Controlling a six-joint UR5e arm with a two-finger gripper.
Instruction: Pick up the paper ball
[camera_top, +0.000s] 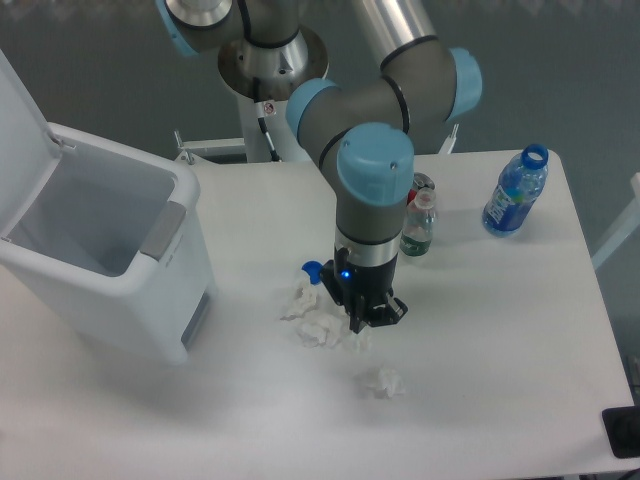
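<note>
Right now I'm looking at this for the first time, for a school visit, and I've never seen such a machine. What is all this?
It is a single robot arm, grey with blue joints, bolted to a post behind a white table. One fixed camera looks down on it from above and in front; that is the only view. At the arm's tip is a gripper with two jaws, pointing down at a cluster of paper balls. Whether the jaws hold one cannot be told, since the black wrist hides them. Another paper ball lies alone, nearer the camera. Beside the cluster lies a blue bottle cap. Further back stand a small bottle and a closed blue water bottle. At the left is a white bin with its lid up.
</note>
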